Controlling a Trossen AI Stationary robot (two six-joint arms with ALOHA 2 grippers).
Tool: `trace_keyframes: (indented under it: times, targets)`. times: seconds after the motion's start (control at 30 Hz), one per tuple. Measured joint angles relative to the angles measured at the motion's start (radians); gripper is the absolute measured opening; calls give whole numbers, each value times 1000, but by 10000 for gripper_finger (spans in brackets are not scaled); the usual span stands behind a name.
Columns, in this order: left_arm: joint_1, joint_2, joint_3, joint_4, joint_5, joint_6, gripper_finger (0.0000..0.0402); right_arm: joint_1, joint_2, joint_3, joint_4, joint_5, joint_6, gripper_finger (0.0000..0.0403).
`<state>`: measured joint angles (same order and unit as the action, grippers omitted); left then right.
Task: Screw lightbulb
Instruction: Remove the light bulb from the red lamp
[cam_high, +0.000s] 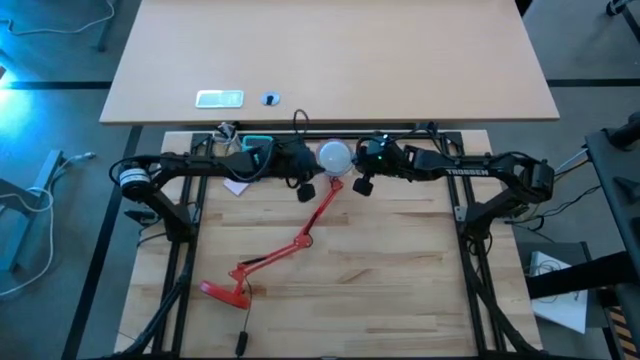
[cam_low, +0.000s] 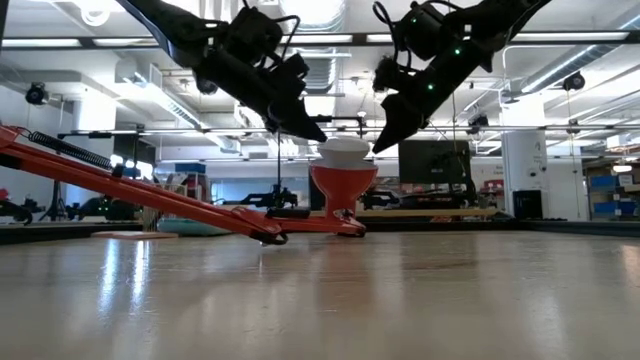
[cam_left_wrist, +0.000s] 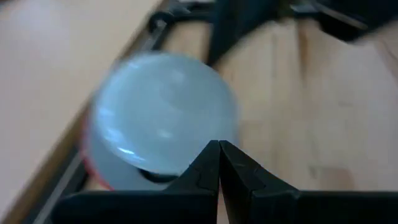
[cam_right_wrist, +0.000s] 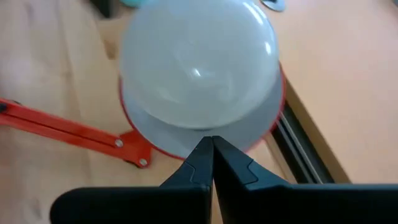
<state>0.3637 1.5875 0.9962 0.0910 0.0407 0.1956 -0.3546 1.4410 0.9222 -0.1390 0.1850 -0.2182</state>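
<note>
The lightbulb (cam_high: 334, 155) sits dome-up in the red lamp shade (cam_low: 343, 186) at the far edge of the tabletop (cam_high: 380, 280), flanked by both arms. The left pincer (cam_left_wrist: 218, 163) and right pincer (cam_right_wrist: 211, 157) hang just beside it, tips pressed together, holding nothing. Seating appears begun; next, one pincer must open, grasp and twist.

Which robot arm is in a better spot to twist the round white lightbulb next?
Hard to pick: both sit close. In the low view the left gripper and right gripper, both shut, flank the round white lightbulb in the red cone lampshade. Neither has a clear edge.
</note>
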Motion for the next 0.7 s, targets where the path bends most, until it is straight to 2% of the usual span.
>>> trace_keyframes:
  times: [0.07,0.2,0.27,0.33,0.47,0.53,0.7]
  targets:
    - [-12,-2,0,-42,-5,-6,0,0,0,0,-14,33,-2,0]
    - [-14,-19,0,-77,-129,-30,0,-1,-7,0,-41,46,6,0]
    - [-5,-27,0,-74,-185,-25,0,-2,-8,0,-40,9,14,0]
    - [9,-32,0,-43,-212,-13,0,-2,-8,0,-36,-75,25,0]
    - [65,-13,1,68,-211,18,0,0,0,0,11,-190,31,0]
    - [89,12,2,86,-204,22,0,-1,9,0,35,-191,35,0]
    - [103,47,6,95,-103,6,0,-1,15,0,50,-188,36,0]
